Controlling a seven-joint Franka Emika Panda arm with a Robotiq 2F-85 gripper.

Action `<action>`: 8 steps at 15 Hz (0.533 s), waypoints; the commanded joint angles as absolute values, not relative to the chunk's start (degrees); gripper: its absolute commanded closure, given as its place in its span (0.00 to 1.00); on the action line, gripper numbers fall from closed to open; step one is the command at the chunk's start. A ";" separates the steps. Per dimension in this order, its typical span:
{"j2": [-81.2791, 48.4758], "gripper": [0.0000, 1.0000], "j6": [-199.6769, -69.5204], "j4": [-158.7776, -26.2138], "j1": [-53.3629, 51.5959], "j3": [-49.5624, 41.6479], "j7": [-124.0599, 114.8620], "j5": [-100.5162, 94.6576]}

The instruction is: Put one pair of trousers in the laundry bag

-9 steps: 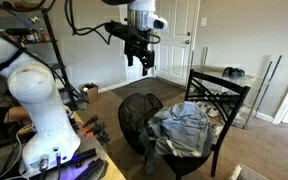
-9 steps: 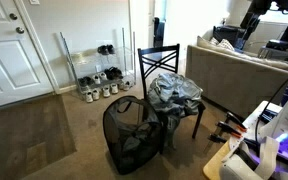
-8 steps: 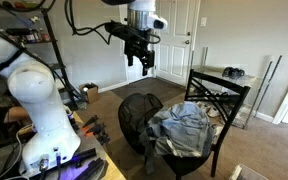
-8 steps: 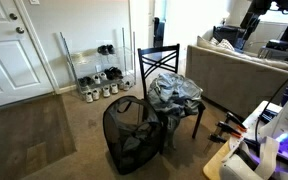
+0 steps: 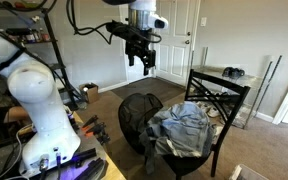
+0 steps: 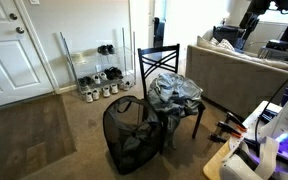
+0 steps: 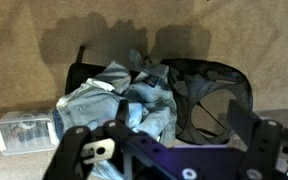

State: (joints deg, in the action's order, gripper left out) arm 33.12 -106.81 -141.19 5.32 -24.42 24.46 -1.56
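Jaws wide and empty, the gripper (image 5: pixel 138 63) hung at the approach step; next it likely needed to descend onto the trousers (image 5: pixel 182 127) well below them.

Arm (image 5: pixel 36 98): one, white; raised high in an exterior view, with the wrist (image 5: pixel 144 14) turned downward. Gripper (image 5: pixel 138 60): black, hung below the wrist and pointed at the floor. Jaws: seen spread wide in the wrist view, fingers (image 7: pixel 82 150) parted toward either side.
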 commanded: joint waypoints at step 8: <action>0.54 0.00 -112.17 -122.45 4.80 -23.76 27.39 10.72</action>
